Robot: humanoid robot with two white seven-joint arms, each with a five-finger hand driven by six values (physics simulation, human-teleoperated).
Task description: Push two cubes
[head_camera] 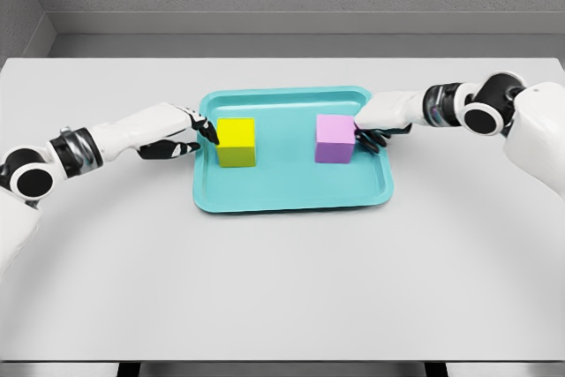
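Teal tray sits in the middle of the white table, a bit toward the far edge. Inside it are two cubes, well apart. The yellow cube is by the tray's left edge. The purple cube is by the right edge.

The left hand reaches over the tray's left rim. Its fingers are held close together, and the dark fingertips touch the yellow cube's left side. The right hand comes over the right rim. Its fingers are bunched together too, pressed against the purple cube's right side. Neither hand is holding anything.
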